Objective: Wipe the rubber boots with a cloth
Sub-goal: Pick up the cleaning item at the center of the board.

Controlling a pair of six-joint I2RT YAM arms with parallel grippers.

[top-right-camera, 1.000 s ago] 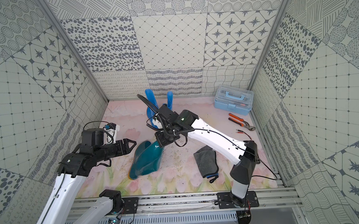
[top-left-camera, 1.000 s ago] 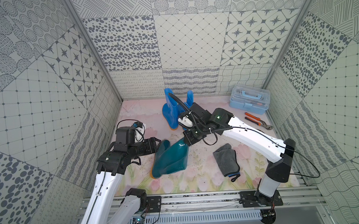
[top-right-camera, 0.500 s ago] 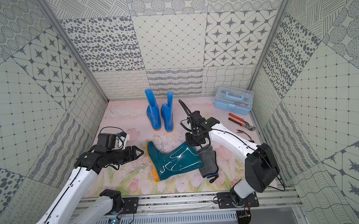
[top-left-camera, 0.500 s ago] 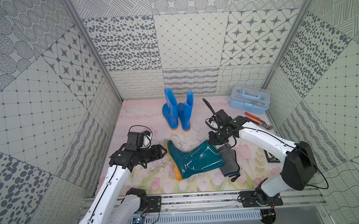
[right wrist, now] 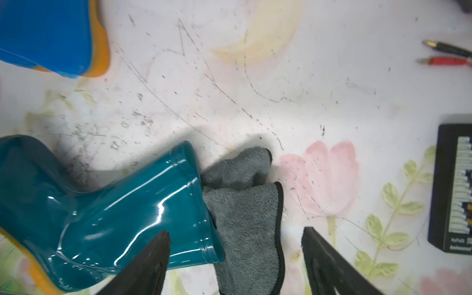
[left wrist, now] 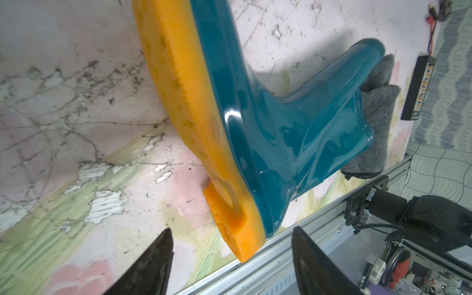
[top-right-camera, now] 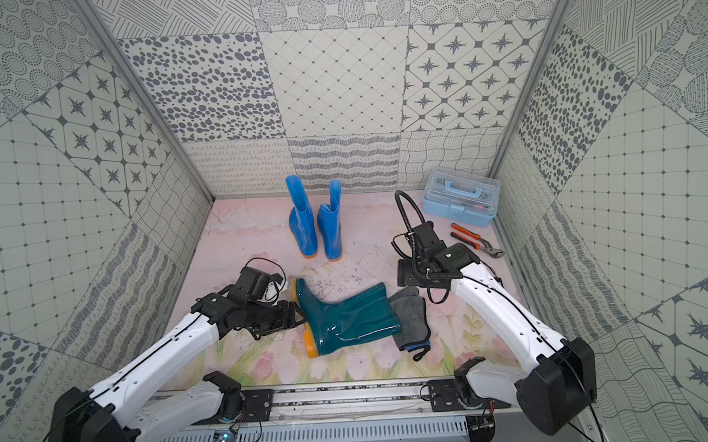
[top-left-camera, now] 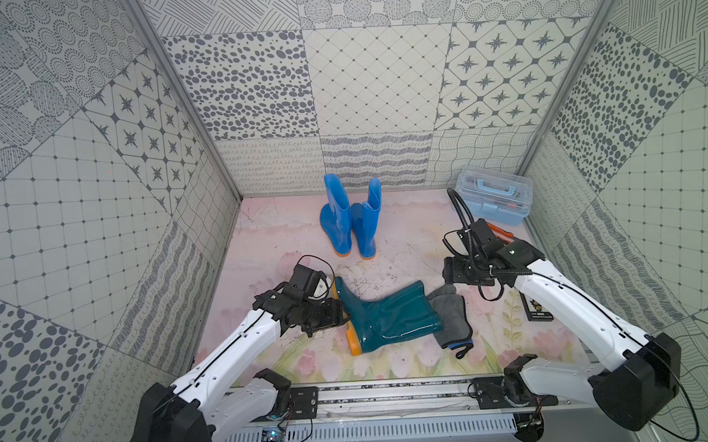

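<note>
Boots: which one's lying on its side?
The dark teal boot: it lies on its side, its shaft end overlapping the grey cloth. The two blue boots stand upright at the back.

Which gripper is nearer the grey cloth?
Right. The right gripper hovers open by the cloth; the left gripper sits past the teal boot, at its orange sole.

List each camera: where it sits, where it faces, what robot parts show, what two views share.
Top views: high in front, looking down; left arm, right arm, left hand, right hand show.
Left wrist: on left arm, facing teal boot, sole nearest; fingertips show.
Right wrist: on right arm, facing cloth at boot's opening; fingertips show.
Shared: both wrist views show teal boot and cloth.
</note>
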